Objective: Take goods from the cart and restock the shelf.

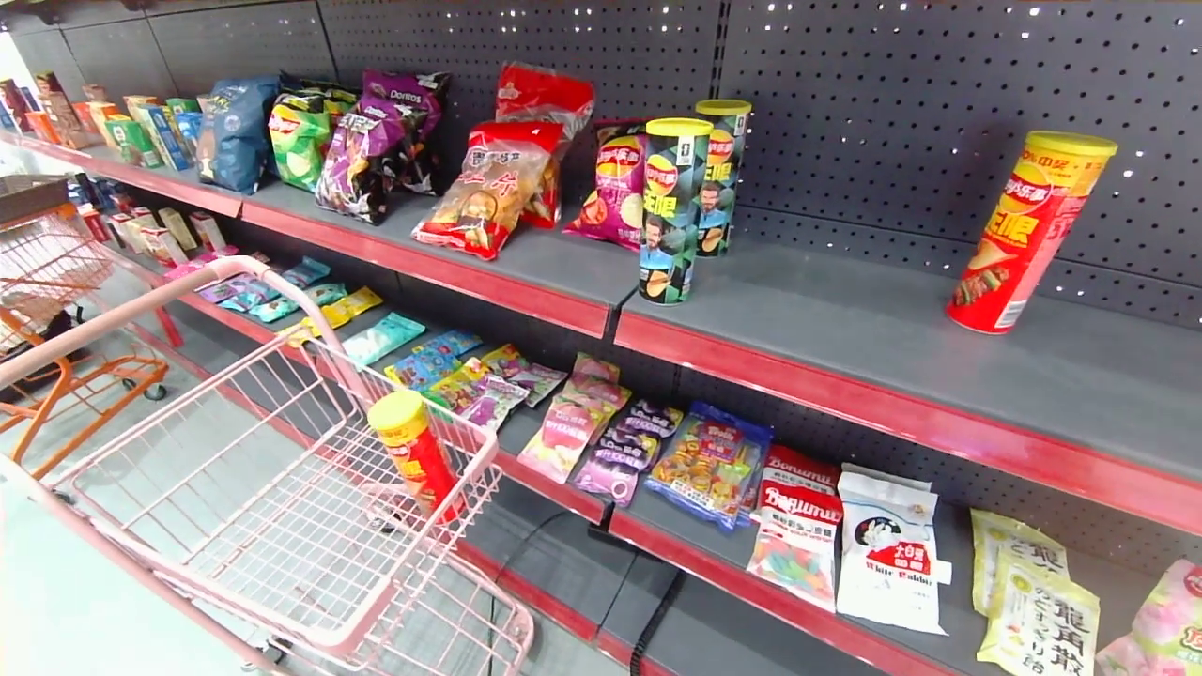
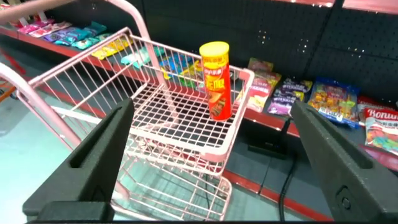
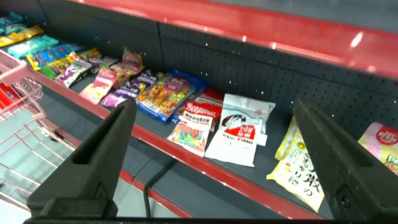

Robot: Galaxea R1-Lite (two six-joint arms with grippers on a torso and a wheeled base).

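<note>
Left pincer apart facing pink cart with red can, right pincer apart facing lower-shelf candy bags

Left tool and right tool both hang with jaws wide apart

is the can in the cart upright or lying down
Upright: red can stands on its base in a corner of the pink cart, lid up.
</note>
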